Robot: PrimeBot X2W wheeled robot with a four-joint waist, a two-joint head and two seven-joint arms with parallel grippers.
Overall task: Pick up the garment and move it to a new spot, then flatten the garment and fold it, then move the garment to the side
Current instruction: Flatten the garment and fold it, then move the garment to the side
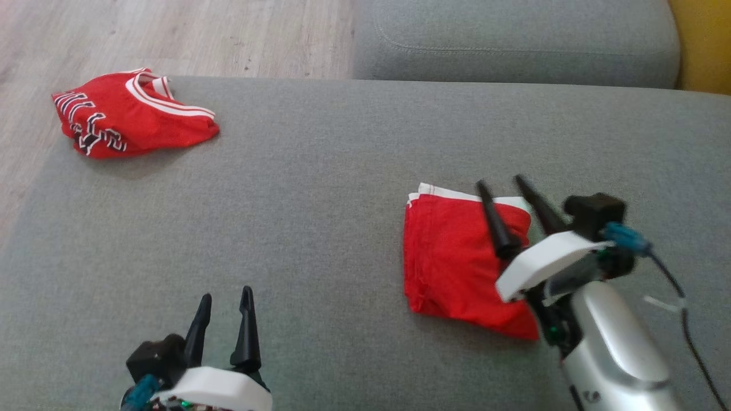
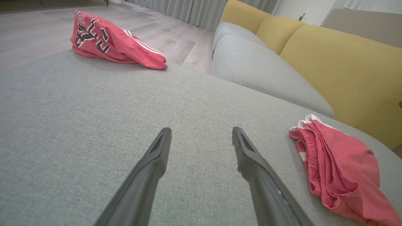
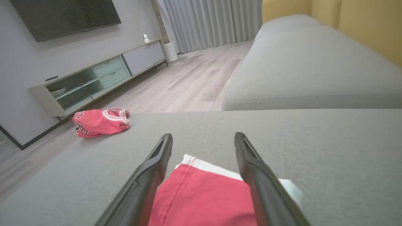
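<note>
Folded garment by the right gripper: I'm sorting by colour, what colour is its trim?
White trim on the red folded garment, clearest in the head view.

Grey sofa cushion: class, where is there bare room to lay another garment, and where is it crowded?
Bare stretch of the cushion: between the crumpled lettered garment far left and the folded red garment. Also bare beyond the folded one. Crowded at the right, where the right gripper hangs over it.

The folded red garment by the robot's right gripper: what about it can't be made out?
- Head view: the folded garment has its right edge hidden behind the right gripper and its arm.
- Right wrist view: its near part is cut off by the bottom edge.
- Left wrist view: one end runs off the bottom right corner.
</note>
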